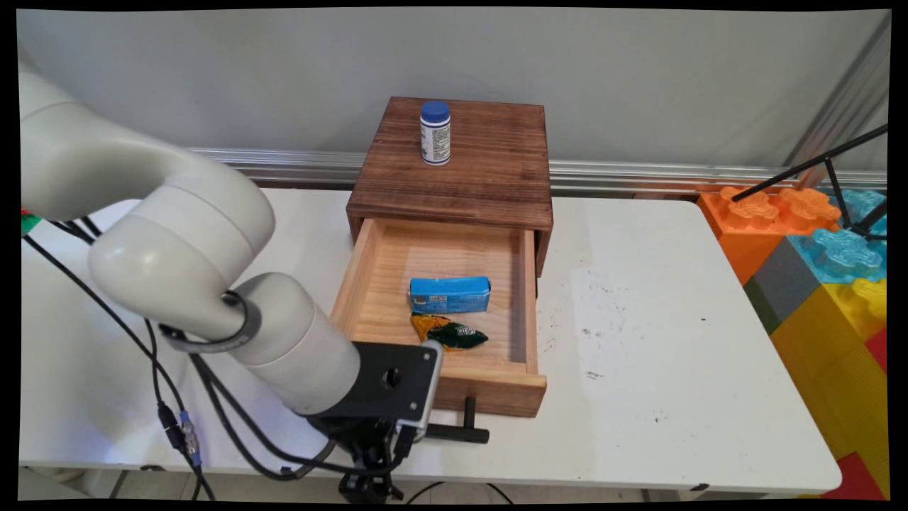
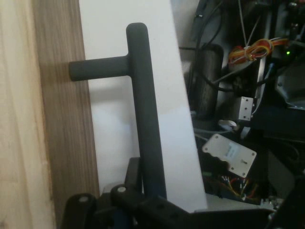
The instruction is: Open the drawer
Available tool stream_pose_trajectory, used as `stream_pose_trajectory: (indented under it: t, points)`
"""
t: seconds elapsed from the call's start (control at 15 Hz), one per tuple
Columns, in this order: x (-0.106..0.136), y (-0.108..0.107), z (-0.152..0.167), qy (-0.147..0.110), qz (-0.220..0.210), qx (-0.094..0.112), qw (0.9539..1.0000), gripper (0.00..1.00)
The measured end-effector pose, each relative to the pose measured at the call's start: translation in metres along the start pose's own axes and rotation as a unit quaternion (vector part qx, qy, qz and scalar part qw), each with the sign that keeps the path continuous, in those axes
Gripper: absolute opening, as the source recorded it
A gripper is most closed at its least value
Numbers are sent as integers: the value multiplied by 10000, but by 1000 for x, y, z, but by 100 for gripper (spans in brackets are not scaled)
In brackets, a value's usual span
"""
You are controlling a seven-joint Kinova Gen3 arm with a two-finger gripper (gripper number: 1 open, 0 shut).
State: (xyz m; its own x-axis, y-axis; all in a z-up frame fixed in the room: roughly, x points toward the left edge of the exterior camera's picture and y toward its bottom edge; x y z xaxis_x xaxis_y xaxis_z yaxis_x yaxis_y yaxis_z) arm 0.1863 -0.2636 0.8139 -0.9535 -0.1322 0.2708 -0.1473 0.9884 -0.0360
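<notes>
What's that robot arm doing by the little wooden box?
The robot's gripper is down at the table's near edge, right at the black T-shaped handle of the wooden drawer. The drawer is pulled open. Inside lie a blue box and a crumpled orange and green wrapper. A white bottle with a blue cap stands on top of the cabinet.

The left end of the drawer's black handle (image 1: pixel 460 428) is hidden behind the wrist in the main view. In the hand view the bar's lower end is covered by the linkage at 6 o'clock. The bottle's (image 1: pixel 435 133) label print is too small to be read.
</notes>
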Motion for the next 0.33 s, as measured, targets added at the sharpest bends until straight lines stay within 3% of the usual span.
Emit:
stream_pose_trajectory:
  t: [0.33]
  points:
    - [-3, 13, -4, 58, 26, -21, 10000, 100]
